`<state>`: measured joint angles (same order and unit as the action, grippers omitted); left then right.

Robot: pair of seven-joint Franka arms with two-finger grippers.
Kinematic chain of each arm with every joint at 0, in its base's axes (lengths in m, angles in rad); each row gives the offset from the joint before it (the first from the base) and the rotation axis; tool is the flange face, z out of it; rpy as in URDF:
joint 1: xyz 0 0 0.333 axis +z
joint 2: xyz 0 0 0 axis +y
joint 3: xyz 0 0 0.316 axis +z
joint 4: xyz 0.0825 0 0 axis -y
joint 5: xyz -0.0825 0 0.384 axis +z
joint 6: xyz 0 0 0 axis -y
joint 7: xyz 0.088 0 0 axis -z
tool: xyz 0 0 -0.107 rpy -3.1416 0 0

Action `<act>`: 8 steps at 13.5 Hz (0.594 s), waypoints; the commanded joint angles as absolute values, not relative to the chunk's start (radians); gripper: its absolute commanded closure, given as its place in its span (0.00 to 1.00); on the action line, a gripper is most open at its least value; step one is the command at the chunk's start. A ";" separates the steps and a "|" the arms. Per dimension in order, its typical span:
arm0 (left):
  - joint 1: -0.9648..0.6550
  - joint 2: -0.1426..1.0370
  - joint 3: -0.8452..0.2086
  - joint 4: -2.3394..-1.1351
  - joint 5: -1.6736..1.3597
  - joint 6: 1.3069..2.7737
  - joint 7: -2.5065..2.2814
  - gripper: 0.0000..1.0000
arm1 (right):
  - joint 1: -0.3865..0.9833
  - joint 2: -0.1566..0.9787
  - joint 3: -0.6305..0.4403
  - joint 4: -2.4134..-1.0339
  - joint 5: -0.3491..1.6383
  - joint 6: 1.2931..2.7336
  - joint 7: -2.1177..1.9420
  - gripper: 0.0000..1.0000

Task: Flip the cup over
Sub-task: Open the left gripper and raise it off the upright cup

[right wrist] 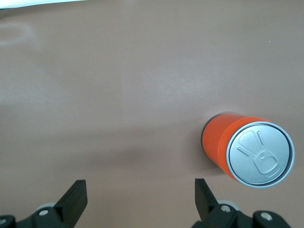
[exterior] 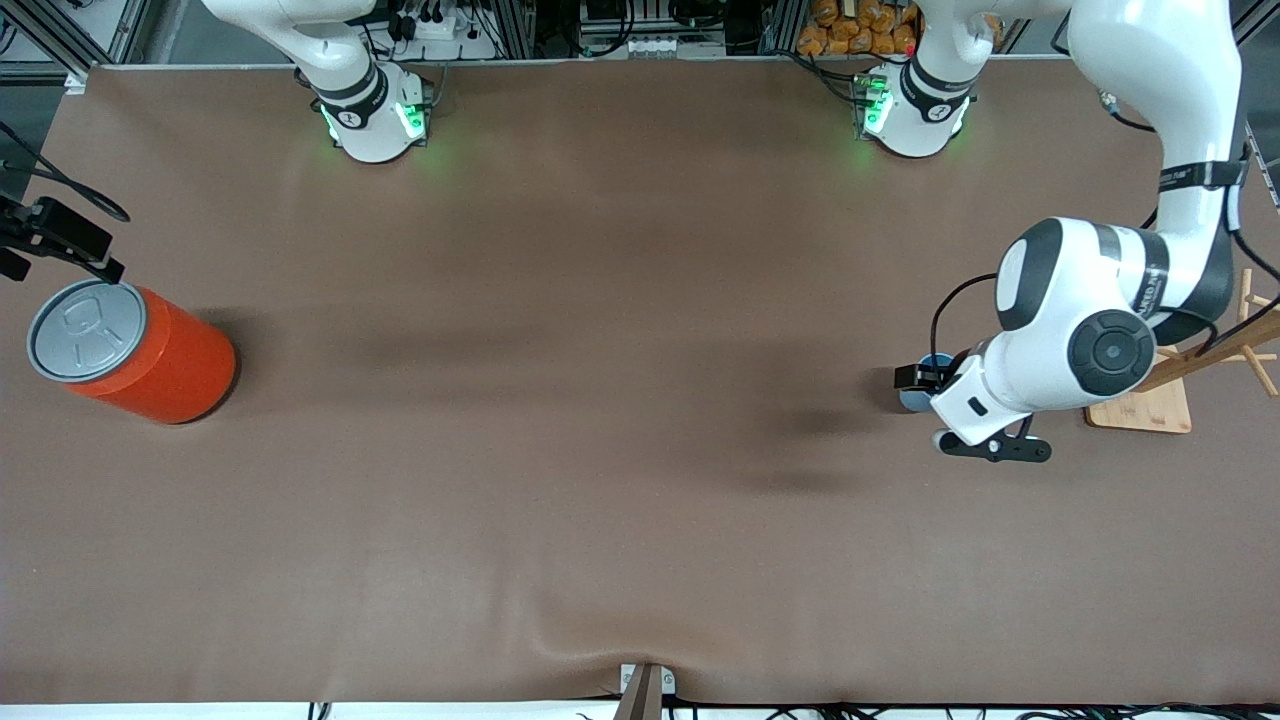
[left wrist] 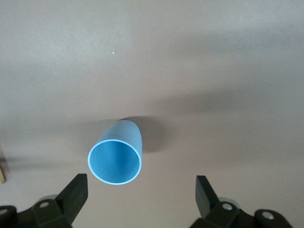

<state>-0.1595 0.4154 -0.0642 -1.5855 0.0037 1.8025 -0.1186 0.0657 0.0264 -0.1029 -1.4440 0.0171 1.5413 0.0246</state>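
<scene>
Left wrist view: a blue cup point(left wrist: 115, 159) stands upright on the table point(left wrist: 199, 61), mouth up, hollow inside visible. It sits well below the fingers point(left wrist: 76, 194) of the left gripper point(left wrist: 141, 195), closer to one finger than the other and touching neither. The left jaws are spread wide and hold nothing.

Front view: the left gripper point(exterior: 925, 385) hangs high over the cup point(exterior: 922, 384) at the left arm's end of the table point(exterior: 600, 450), the wrist hiding most of the cup. A wooden stand point(exterior: 1180, 385) is just beside the arm.

The right gripper point(right wrist: 140, 195) waits over the right arm's end, jaws wide apart and holding nothing; only its tips point(exterior: 60, 240) show in the front view, above an orange can point(exterior: 135, 350) with a grey lid.

Judgement: a mouth-up cup with open jaws well above it fits either an approach to grasp or a release after turning it upright. The frames do not settle which, so no next move is entered.
</scene>
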 commanded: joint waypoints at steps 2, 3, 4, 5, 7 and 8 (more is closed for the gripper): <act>-0.120 0.405 -0.084 -1.526 0.017 1.761 -0.115 0.00 | 0.078 0.017 -0.107 -1.450 0.018 1.546 0.034 0.00; -0.092 0.387 -0.112 -1.525 0.021 1.761 -0.114 0.00 | 0.078 0.015 -0.107 -1.451 0.018 1.537 0.034 0.00; -0.062 0.371 -0.144 -1.513 0.029 1.759 -0.106 0.00 | 0.077 0.014 -0.109 -1.451 0.018 1.539 0.034 0.00; -0.039 0.355 -0.178 -1.505 0.038 1.738 -0.077 0.00 | 0.075 0.017 -0.109 -1.450 0.018 1.549 0.034 0.00; 0.001 0.322 -0.195 -1.500 0.034 1.717 -0.025 0.00 | 0.078 0.018 -0.109 -1.450 0.018 1.563 0.034 0.00; 0.000 0.289 -0.193 -1.499 0.031 1.704 -0.025 0.00 | 0.077 0.018 -0.107 -1.450 0.020 1.563 0.034 0.00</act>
